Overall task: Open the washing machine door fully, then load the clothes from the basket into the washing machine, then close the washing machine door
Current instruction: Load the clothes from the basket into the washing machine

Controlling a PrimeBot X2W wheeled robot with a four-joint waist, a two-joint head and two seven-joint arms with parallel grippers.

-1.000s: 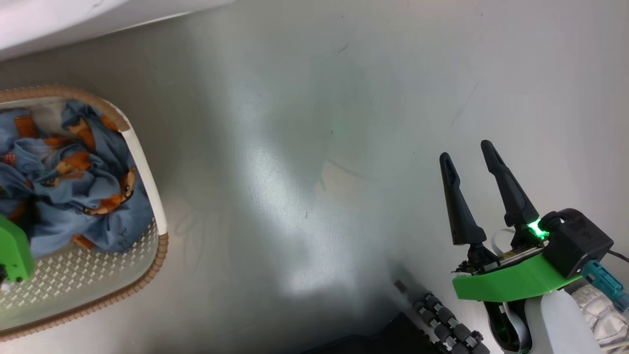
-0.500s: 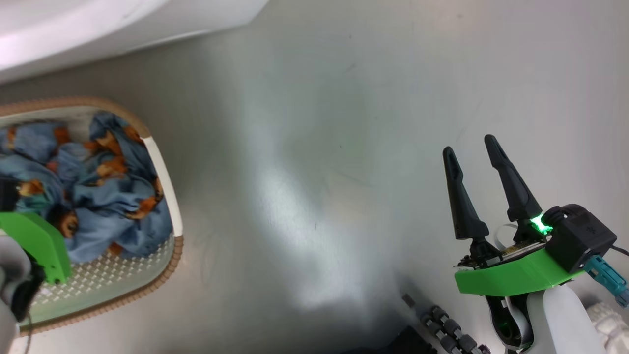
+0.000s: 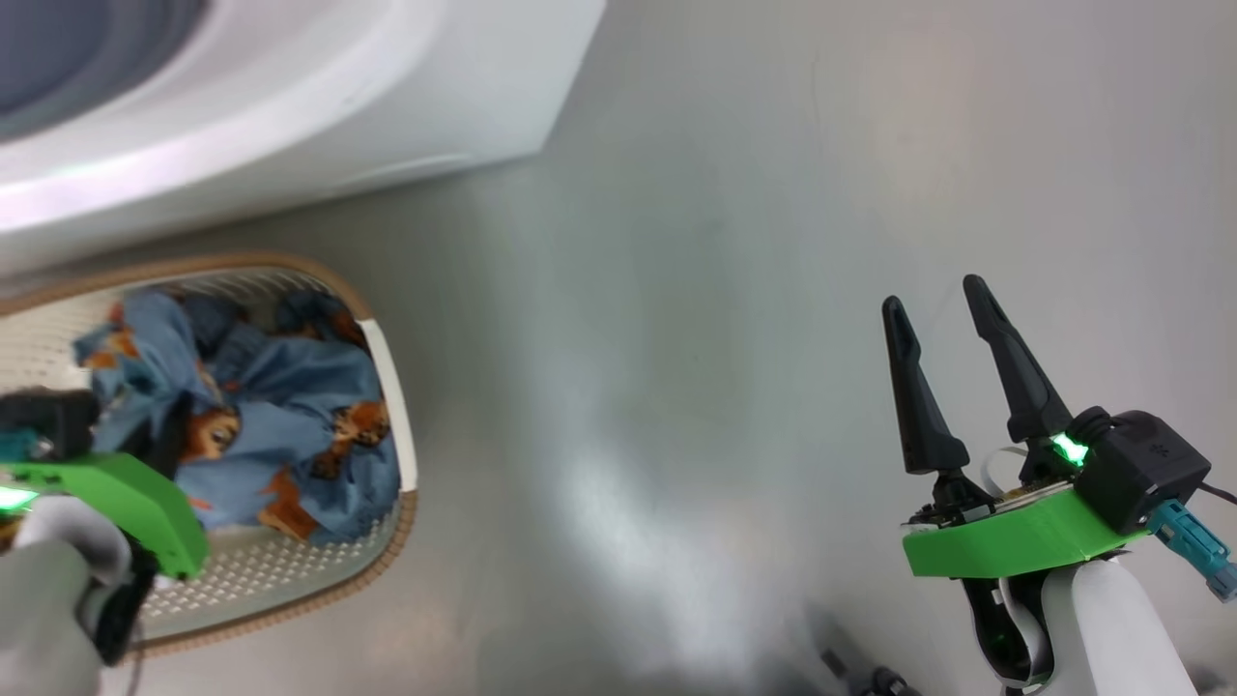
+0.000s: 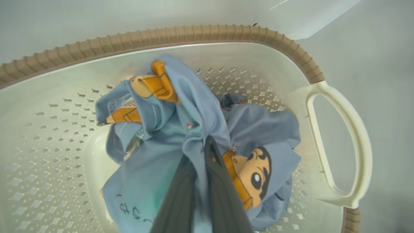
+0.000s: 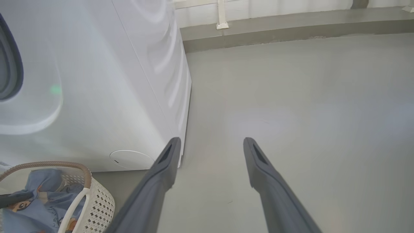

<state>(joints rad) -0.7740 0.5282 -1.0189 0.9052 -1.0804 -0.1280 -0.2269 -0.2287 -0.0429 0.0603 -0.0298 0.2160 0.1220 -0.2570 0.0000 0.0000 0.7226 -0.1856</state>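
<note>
The cream perforated basket [image 3: 398, 454] with a brown rim stands on the floor in front of the white washing machine [image 3: 338, 106]. In it lie the clothes [image 3: 290, 435], light blue with orange-brown bears. In the left wrist view my left gripper [image 4: 207, 145] is shut on a fold of the clothes [image 4: 262, 129], which rise to a peak at the fingertips inside the basket [image 4: 339, 145]. Its green mount [image 3: 126, 493] hangs over the basket's near side. My right gripper [image 3: 931, 295] stands open over bare floor, holding nothing. The washing machine door is out of view.
The washing machine [image 5: 113, 81] shows its grey-blue gasket [image 5: 9, 68] at the left edge and a round cap [image 5: 131, 158] low on its front. The basket [image 5: 84, 194] sits just below that cap. Grey floor [image 5: 291, 113] stretches to a low kerb [image 5: 291, 22] at the back.
The head view has shifted, so more of the washing machine shows. My left gripper has come further over the basket and has shut on the clothes. The right gripper stays open.
</note>
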